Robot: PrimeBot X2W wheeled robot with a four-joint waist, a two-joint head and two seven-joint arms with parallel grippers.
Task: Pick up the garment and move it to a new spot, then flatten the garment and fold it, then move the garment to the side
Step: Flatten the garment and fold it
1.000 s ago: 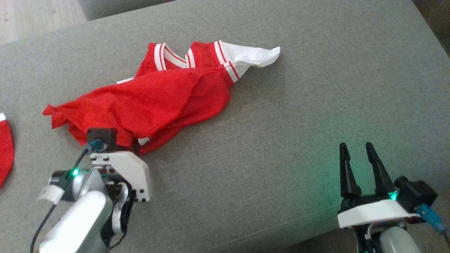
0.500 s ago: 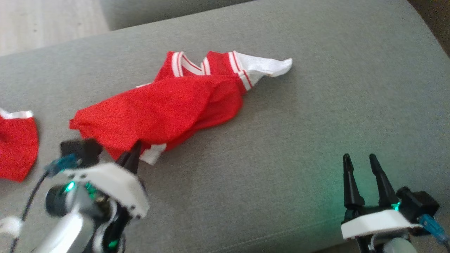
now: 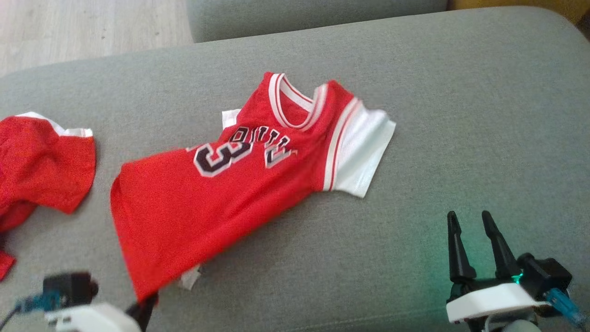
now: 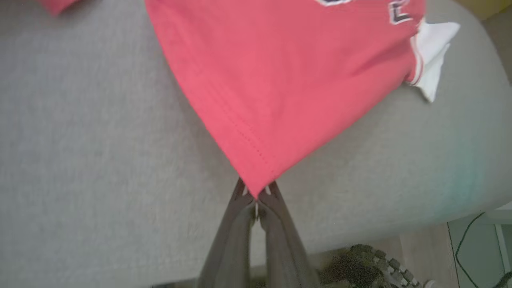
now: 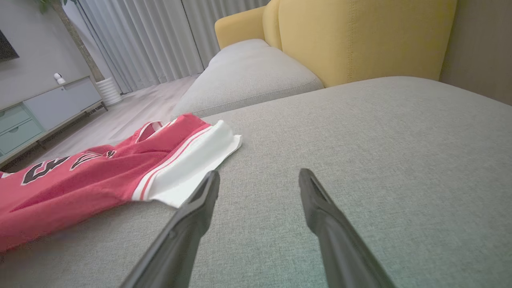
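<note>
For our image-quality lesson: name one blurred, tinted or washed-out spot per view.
Head view: the left gripper is smeared, and a green glow tints the couch beside the right gripper. Left wrist view: the jersey looks washed-out pink. Right wrist view: the fingers are soft.

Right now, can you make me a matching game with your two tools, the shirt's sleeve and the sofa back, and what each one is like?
Things:
1. left tool
2. right tool
3. sleeve
4. sofa back

What it is like:
A. yellow
B. shut on the hem corner of the jersey
C. white
D. open, holding nothing

Pairs: 1-B; 2-D; 3-C; 4-A
</note>
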